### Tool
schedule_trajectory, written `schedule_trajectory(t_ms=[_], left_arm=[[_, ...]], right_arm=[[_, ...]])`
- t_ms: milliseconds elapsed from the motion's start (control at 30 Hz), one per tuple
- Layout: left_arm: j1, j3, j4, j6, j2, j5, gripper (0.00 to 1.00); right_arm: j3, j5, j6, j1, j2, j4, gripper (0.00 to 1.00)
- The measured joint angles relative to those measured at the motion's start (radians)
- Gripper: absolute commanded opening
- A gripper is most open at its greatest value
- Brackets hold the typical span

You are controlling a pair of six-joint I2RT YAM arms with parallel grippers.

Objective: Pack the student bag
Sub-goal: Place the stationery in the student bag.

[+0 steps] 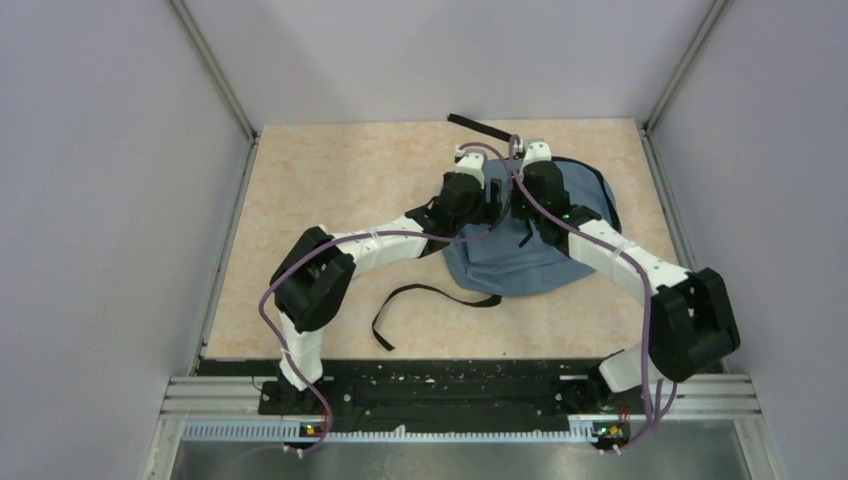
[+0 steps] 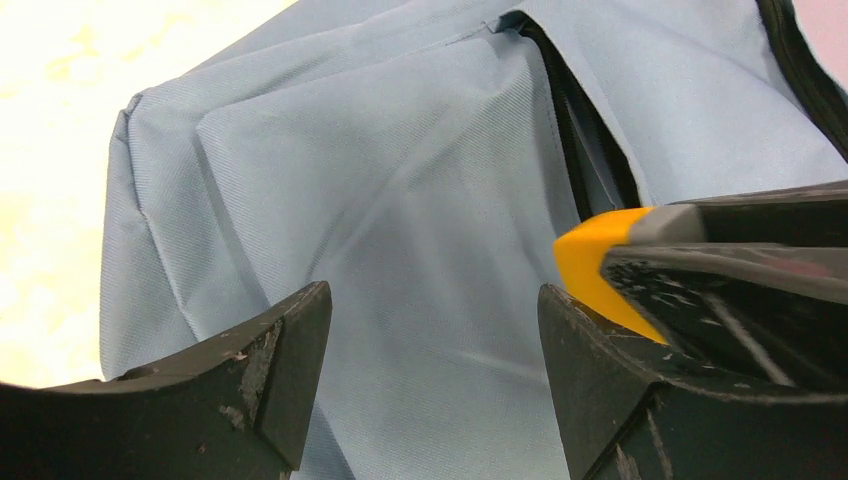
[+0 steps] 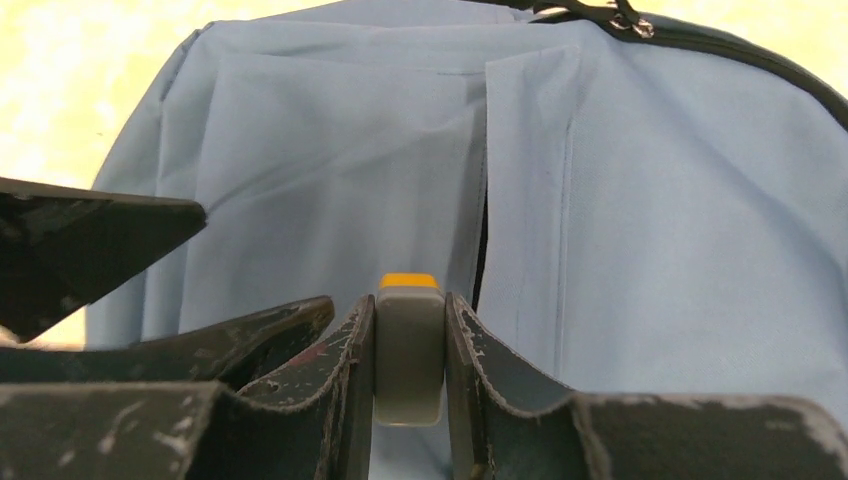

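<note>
The blue-grey student bag [image 1: 545, 255] lies on the table, right of centre, and both grippers hover over its far part. In the left wrist view the bag [image 2: 400, 200] fills most of the frame, and its front pocket's dark zip slit [image 2: 585, 150] gapes open. My left gripper [image 2: 435, 340] is open and empty just above the fabric. My right gripper [image 3: 408, 310] is shut on a small grey item with an orange end [image 3: 408, 340], close beside the left gripper and near the pocket slit [image 3: 482, 250]. The item's orange end [image 2: 595, 270] also shows in the left wrist view.
A long black strap [image 1: 420, 298] loops over the tan tabletop in front of the bag. Another strap [image 1: 478, 126] sticks out toward the back wall. Grey walls close the table on three sides. The main zip [image 3: 700, 45] runs along the bag's top.
</note>
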Motion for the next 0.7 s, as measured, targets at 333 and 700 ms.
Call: schedule_trajectory(t_ms=[333, 700], left_arm=[[0.003, 0.014, -0.001, 0.006, 0.002, -0.002, 0.8], [0.003, 0.23, 0.005, 0.051, 0.169, 0.01, 0.86]], right_arm=[[0.034, 0.16, -0.004, 0.001, 0.106, -0.048, 0.0], [0.034, 0.214, 0.016, -0.052, 0.041, -0.09, 0.0]])
